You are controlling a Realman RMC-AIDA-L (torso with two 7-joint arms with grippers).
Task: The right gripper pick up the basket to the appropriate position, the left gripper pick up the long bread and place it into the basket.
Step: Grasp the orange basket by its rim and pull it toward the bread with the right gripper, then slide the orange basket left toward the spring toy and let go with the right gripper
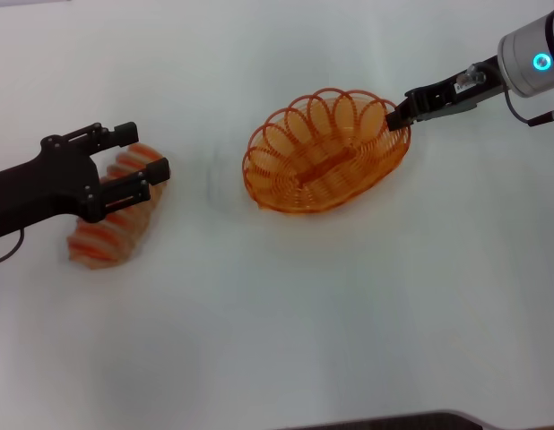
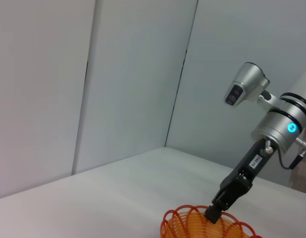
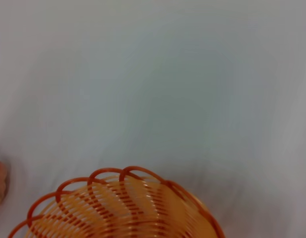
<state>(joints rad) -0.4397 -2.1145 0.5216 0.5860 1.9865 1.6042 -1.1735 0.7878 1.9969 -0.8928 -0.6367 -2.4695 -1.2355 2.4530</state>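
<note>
The orange wire basket (image 1: 326, 152) sits mid-table, a little to the right. My right gripper (image 1: 399, 116) is shut on the rim at the basket's right end; the left wrist view shows the same right gripper (image 2: 213, 213) pinching the basket (image 2: 192, 225). In the right wrist view the basket (image 3: 123, 208) appears, with an edge of the bread at the left. The long bread (image 1: 102, 237), tan with orange ridges, lies at the far left. My left gripper (image 1: 146, 152) is open above the bread's far end, one finger on each side of it.
The white table top (image 1: 286, 313) spreads out on all sides. A dark edge (image 1: 393, 421) runs along the table's near side. Grey wall panels (image 2: 133, 74) stand behind the table.
</note>
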